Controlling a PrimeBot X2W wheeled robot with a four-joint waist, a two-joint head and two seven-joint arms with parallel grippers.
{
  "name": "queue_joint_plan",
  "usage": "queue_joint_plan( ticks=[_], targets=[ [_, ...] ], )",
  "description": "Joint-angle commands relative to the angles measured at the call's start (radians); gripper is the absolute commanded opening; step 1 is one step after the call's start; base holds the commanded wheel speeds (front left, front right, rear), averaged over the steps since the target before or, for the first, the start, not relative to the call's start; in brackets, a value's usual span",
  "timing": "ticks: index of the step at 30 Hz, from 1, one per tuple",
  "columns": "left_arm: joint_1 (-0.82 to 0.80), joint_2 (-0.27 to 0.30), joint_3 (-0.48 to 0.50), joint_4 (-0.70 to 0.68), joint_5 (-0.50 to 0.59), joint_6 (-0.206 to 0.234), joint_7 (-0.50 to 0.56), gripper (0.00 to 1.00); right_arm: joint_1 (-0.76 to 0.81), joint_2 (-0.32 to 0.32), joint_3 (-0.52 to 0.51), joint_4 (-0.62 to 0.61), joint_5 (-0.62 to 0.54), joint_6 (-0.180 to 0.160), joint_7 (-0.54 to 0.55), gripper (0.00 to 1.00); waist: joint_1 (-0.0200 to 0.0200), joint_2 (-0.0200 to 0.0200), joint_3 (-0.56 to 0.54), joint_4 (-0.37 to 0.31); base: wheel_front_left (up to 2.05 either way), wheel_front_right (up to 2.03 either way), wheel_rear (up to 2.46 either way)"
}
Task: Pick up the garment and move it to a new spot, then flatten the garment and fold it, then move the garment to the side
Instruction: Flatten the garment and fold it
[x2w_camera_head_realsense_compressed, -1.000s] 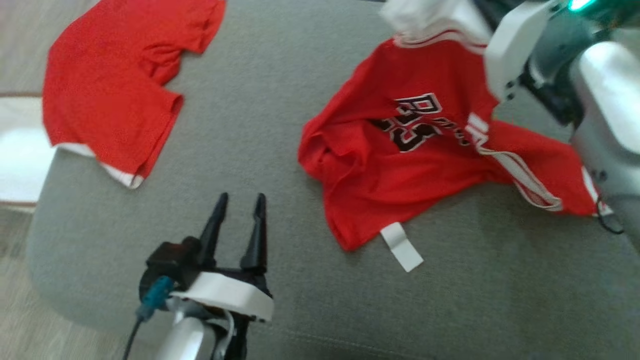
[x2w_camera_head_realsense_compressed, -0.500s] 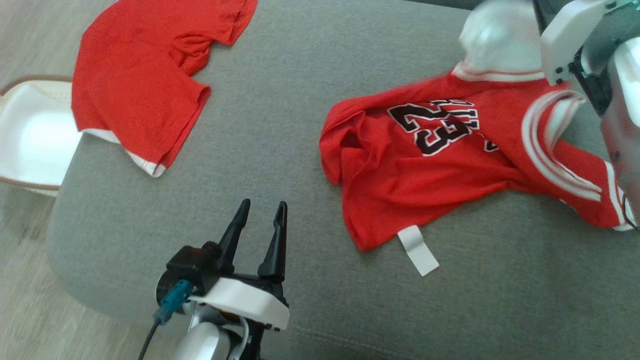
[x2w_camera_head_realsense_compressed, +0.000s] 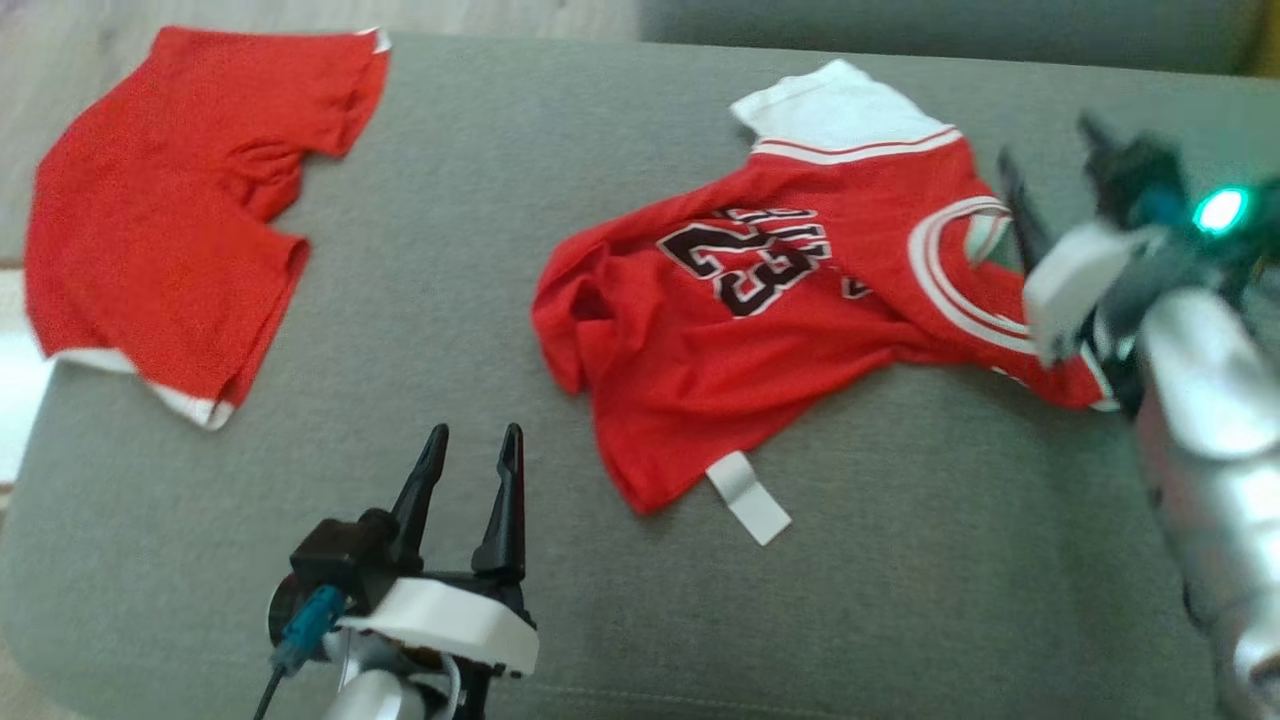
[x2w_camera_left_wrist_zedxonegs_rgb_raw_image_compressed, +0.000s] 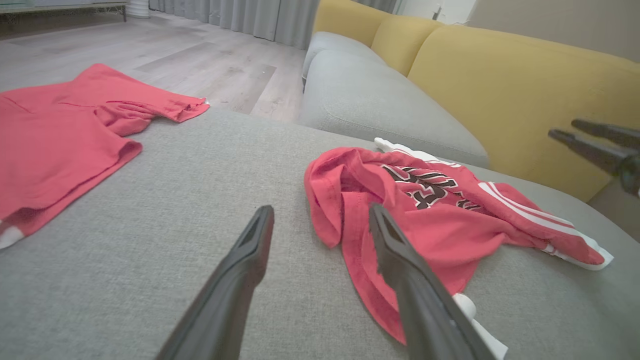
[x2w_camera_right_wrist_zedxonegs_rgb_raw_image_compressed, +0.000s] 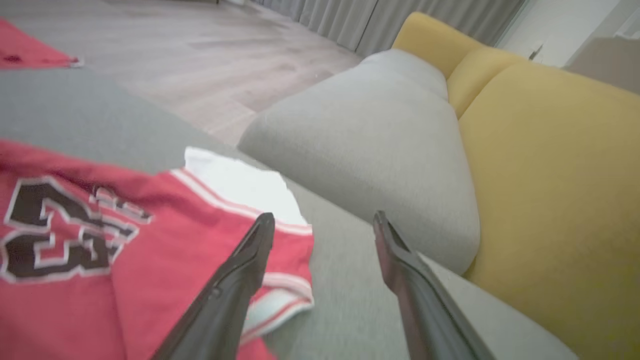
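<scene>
Head view, garment: the red jersey (x2w_camera_head_realsense_compressed: 780, 330) lies crumpled on the grey sofa seat (x2w_camera_head_realsense_compressed: 480, 200), right of centre. Its number faces up, one white sleeve (x2w_camera_head_realsense_compressed: 835, 105) is spread toward the back, and a white tag (x2w_camera_head_realsense_compressed: 748, 497) sticks out at the near hem.
Head view, left gripper (x2w_camera_head_realsense_compressed: 476, 432): it hovers low over bare cushion, near the hem but apart from it, with its jaws parted and empty.
Head view, right gripper (x2w_camera_head_realsense_compressed: 1045, 142): blurred, just beside the collar end, with its jaws spread and nothing in them.
Head view, other cloth: a second red garment (x2w_camera_head_realsense_compressed: 170, 210) lies well apart at the seat's left end.
Left wrist view, hem: the bunched lower edge lies just past the fingers and is not between them.
Right wrist view, sleeve: the fingers stand wide above the striped sleeve edge, with grey cushion in the gap.
Handling: the jersey is probably light, thin and limp, so it will sag and fold on itself when lifted.
Where to hold: likely a pinch at each shoulder seam, or at both hem corners, so it hangs flat. The soft cushion could get caught in the pinch.
</scene>
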Motion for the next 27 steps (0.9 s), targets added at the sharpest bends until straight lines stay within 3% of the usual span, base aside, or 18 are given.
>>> queue_joint_plan(
  ticks=[1,15,22,27],
  targets=[
    [-0.016,0.0,0.043,-0.038,0.01,-0.002,-0.012,1.0,0.03,0.014,0.012,-0.057,-0.014,-0.001,0.004,1.0,0.0,0.0,-0.013,-0.039,0.0,0.0,0.0],
    [-0.031,0.0,0.054,-0.047,0.016,-0.007,-0.012,1.0,0.4,0.027,0.013,-0.409,-0.035,-0.001,0.137,1.0,0.0,0.0,0.026,-0.11,0.0,0.0,0.0],
    [-0.042,0.0,0.054,-0.044,0.016,-0.011,-0.012,1.0,0.464,0.021,-0.013,-0.548,-0.039,-0.001,0.231,1.0,0.0,0.0,0.047,-0.114,0.0,0.0,0.0],
    [-0.051,0.0,0.054,-0.042,0.019,-0.014,-0.012,1.0,0.48,0.024,-0.064,-0.58,-0.049,-0.001,0.308,1.0,0.0,0.0,0.058,-0.108,0.0,0.0,0.0]
  ],
)
